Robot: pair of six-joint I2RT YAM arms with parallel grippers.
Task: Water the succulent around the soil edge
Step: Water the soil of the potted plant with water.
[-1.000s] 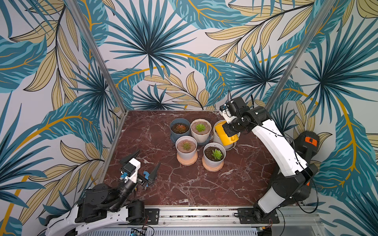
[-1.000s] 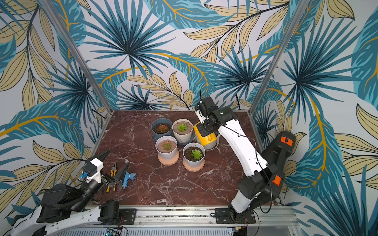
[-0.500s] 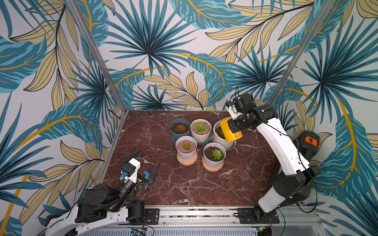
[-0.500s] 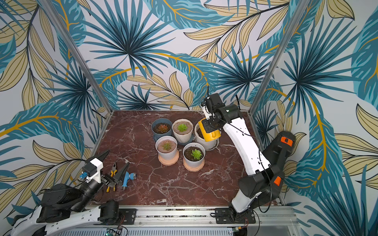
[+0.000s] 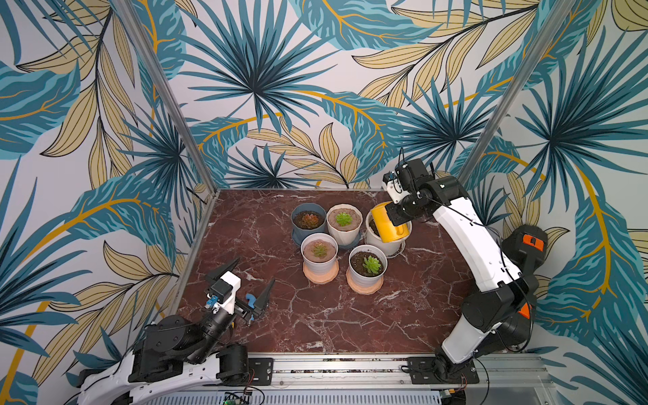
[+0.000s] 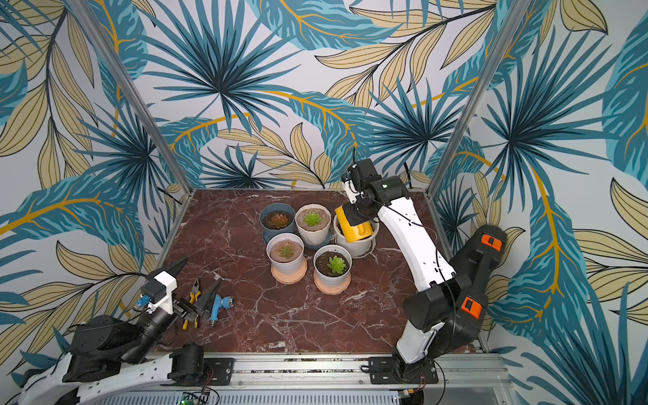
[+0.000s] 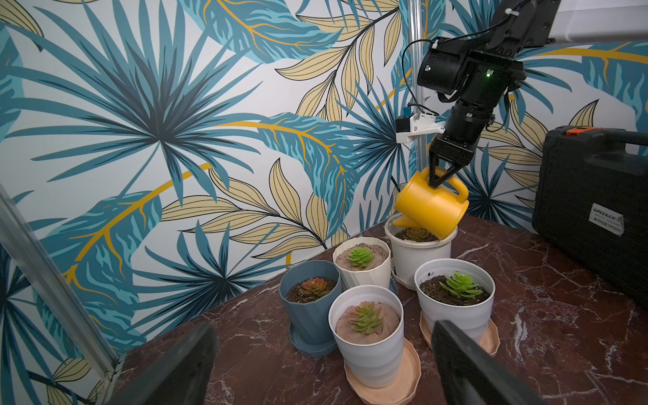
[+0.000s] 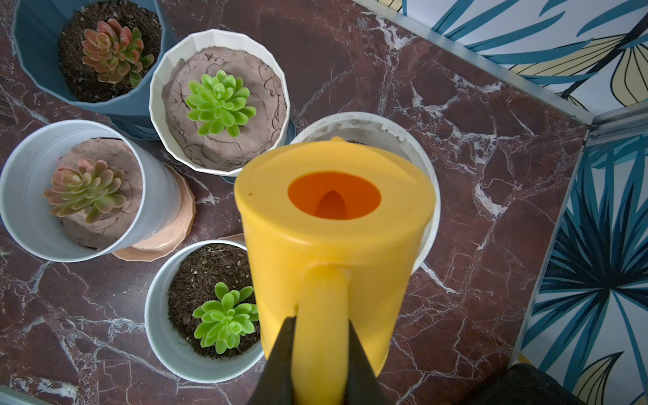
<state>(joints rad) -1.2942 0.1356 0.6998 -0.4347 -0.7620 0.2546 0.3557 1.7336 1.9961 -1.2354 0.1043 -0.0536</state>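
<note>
Closest to the rail, the left claw [image 6: 195, 277] sits low over the bench [image 6: 280, 322], fingers spread wide, nothing in them. Pliers [image 6: 192, 301] and a blue nozzle [image 6: 219, 305] lie right beside it in a top view. Mid-bench there's a tight cluster: two front pots [image 7: 368, 347] on peach saucers, then a blue pot [image 7: 308, 315] and a ribbed pot [image 7: 361, 277] touching behind them. The back pot [image 7: 417, 257] is furthest, on the right, and that's the one with the can [image 7: 431, 210] tipped over it. The right claw [image 7: 436, 179] is clamped on the can's handle from above. The left wrist view is the handy one here: it shows the succulent [image 7: 417, 234] and the spout dipping over the soil just inside the rim. In both top views and the right wrist view the can's body covers that plant completely. The can slants handle-high, spout-low, with the spout pointing away from the right arm toward the ribbed pot's side. Can't tell if any water's coming out. A black case [image 7: 592, 196] stands past the pots on the right.
</note>
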